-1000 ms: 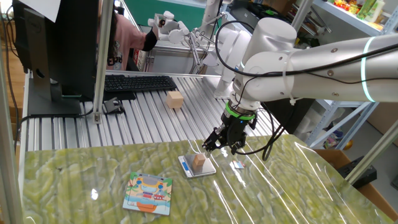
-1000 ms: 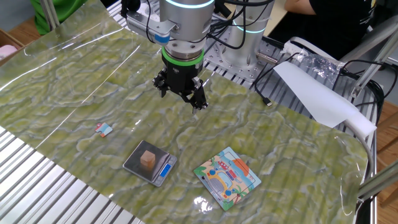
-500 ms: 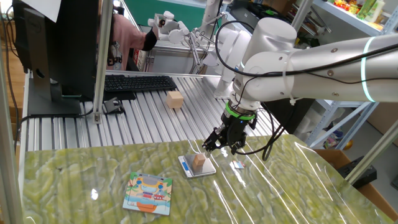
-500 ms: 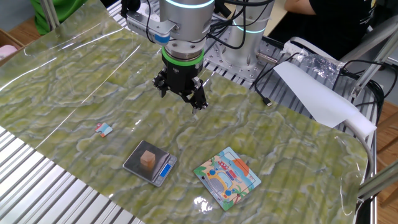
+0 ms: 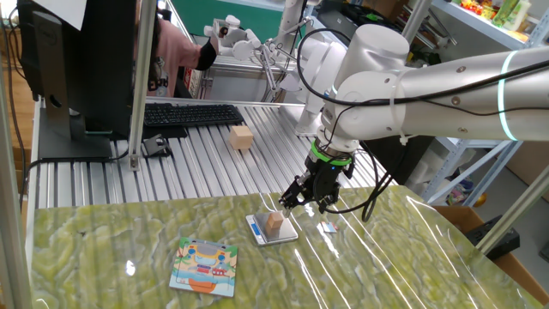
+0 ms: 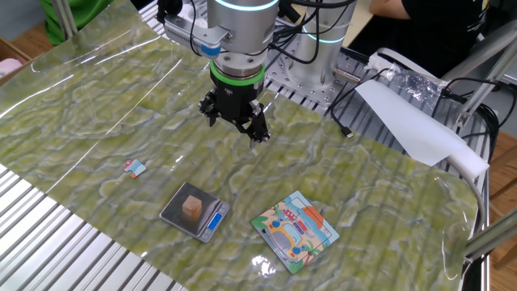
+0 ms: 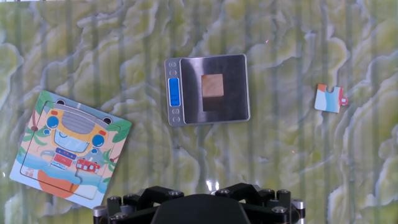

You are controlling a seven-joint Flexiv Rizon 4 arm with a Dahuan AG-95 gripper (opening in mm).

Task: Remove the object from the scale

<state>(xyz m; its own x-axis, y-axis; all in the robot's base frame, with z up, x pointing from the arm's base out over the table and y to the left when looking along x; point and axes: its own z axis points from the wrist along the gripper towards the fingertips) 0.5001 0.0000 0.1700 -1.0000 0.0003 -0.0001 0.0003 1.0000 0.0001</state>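
Sitting square in the middle of the scale's (image 7: 208, 89) silvery platform, the object (image 7: 212, 86) is a tiny tan-orange cube resting flat on one face, free on all sides and clear of the blue display strip, so nothing crowds a grasp from above. The scale lies flat on the green-patterned mat that covers the bench (image 6: 97, 105), close to the mat's edge where bare metal slats begin. The gripper (image 6: 234, 121) hangs in the air well apart from the scale, further in toward the arm's base, pointing down so the hand view looks straight onto cube and platform; this reads as a surveying pose ahead of a descent. The fingers are spread wide open, with nothing between them. A colourful picture card (image 7: 68, 149) lies near the scale on one side and a loose puzzle piece (image 7: 328, 98) on the other, both away from the cube. A larger pale block (image 5: 241, 136) sits on the slats by the keyboard.
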